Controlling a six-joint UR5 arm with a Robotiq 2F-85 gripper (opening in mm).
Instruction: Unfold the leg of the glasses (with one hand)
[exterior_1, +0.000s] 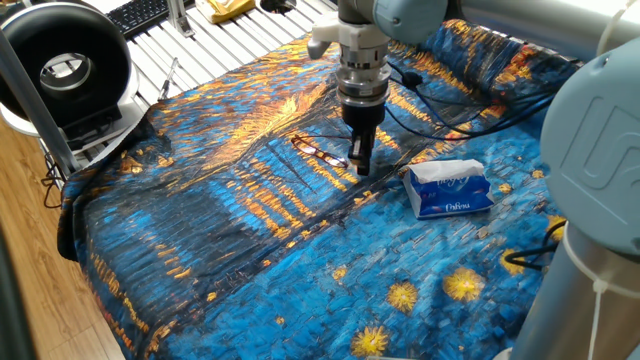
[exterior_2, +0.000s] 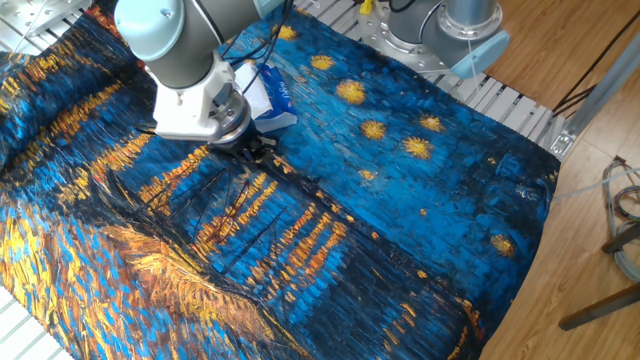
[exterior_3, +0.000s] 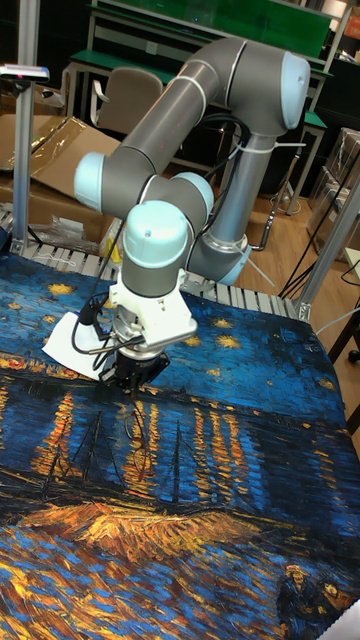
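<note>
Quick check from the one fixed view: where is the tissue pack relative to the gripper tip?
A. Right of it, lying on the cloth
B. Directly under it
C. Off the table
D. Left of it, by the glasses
A: the tissue pack lies on the painted cloth right of the gripper, with the glasses on the gripper's other side.

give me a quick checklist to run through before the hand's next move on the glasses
1. Glasses in view: ok. The glasses lie on the painted cloth, lenses to the left of the fingers in one fixed view.
2. Hand at the glasses: ok. The hand points straight down with its fingertips low at the right end of the frame.
3. Grip on the leg: cannot tell. The fingers look close together, but the leg is too thin to see between them.
4. Leg folded or open: cannot tell in any view.
5. Tissue pack clear of the hand: ok, it lies apart to the right.
6. Black cables behind the arm: ok, not at the fingertips.
</note>
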